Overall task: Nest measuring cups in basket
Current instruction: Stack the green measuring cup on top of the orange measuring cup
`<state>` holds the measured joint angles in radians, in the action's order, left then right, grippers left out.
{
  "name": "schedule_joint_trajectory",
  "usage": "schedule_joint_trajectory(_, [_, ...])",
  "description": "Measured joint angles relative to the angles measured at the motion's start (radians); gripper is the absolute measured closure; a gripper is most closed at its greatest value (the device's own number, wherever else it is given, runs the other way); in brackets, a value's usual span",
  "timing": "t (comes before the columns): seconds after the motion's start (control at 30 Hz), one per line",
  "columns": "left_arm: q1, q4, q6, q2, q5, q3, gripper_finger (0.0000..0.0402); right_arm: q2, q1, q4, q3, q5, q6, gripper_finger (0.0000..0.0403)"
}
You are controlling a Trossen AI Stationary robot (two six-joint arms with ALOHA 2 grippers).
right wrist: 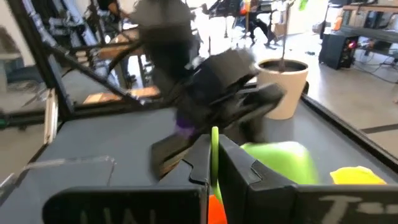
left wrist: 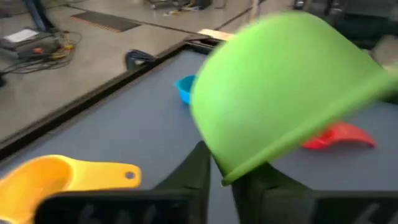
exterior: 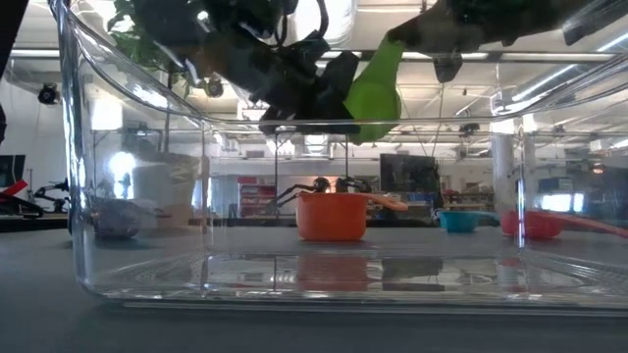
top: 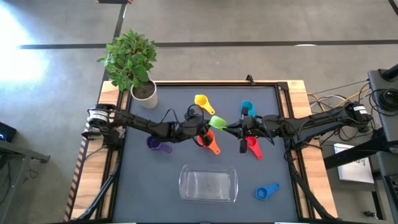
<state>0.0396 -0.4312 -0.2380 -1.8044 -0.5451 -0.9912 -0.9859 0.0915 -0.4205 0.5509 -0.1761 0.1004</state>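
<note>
The green measuring cup [top: 217, 121] hangs above the table's middle between both grippers. My left gripper [top: 204, 127] reaches it from the left and my right gripper [top: 231, 126] from the right; both are shut on it. The clear basket [top: 208, 183] stands near the front edge with nothing in it. Resting on the mat are the orange cup [top: 211, 143], the yellow cup [top: 202, 101], the teal cup [top: 247, 107], the red cup [top: 253, 146], the purple cup [top: 158, 144] and the blue cup [top: 266, 191]. My left gripper pinches the green cup's bowl at its rim [left wrist: 225, 177] between its two fingers, coming from the table's left and slanting slightly down. The bowl's rounded outside [left wrist: 280, 87] faces the left wrist camera. The cup is tilted and lifted clear of the table. My right gripper pinches the green cup's flat handle [right wrist: 214, 140] between its two fingers, level, from the table's right. The handle stands on edge in the gap, and the bowl [right wrist: 280, 158] sticks out beyond the fingertips, clear of the table.
A white plant pot [top: 144, 93] stands at the far left corner. The orange cup lies just below the held cup. Cables and stands flank the table's right side. Bare mat lies left and right of the basket.
</note>
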Motion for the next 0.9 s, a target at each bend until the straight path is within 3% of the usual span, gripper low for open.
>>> schedule_joint_trajectory(0.27, [0.001, 0.393, -0.011, 0.053, -0.007, -0.124, 0.0397, 0.019, 0.0, 0.086, 0.004, 0.004, -0.024, 0.0381])
schedule_joint_trajectory(0.4, [0.005, 0.694, -0.03, 0.07, 0.031, -0.216, 0.0401, 0.058, -0.001, 0.288, 0.06, -0.034, -0.034, 0.0342])
schedule_joint_trajectory(0.53, [0.003, 0.908, -0.034, 0.067, 0.111, -0.335, 0.0401, 0.07, 0.004, 0.482, 0.111, -0.134, -0.036, 0.0291])
schedule_joint_trajectory(0.67, [-0.004, 1.073, -0.022, 0.065, 0.274, -0.423, 0.0401, 0.093, 0.009, 0.538, 0.146, -0.143, -0.032, 0.0256])
schedule_joint_trajectory(0.9, [-0.034, 1.32, 0.026, 0.012, 0.432, -0.583, 0.0401, 0.121, 0.013, 0.54, 0.145, -0.142, -0.03, 0.025])
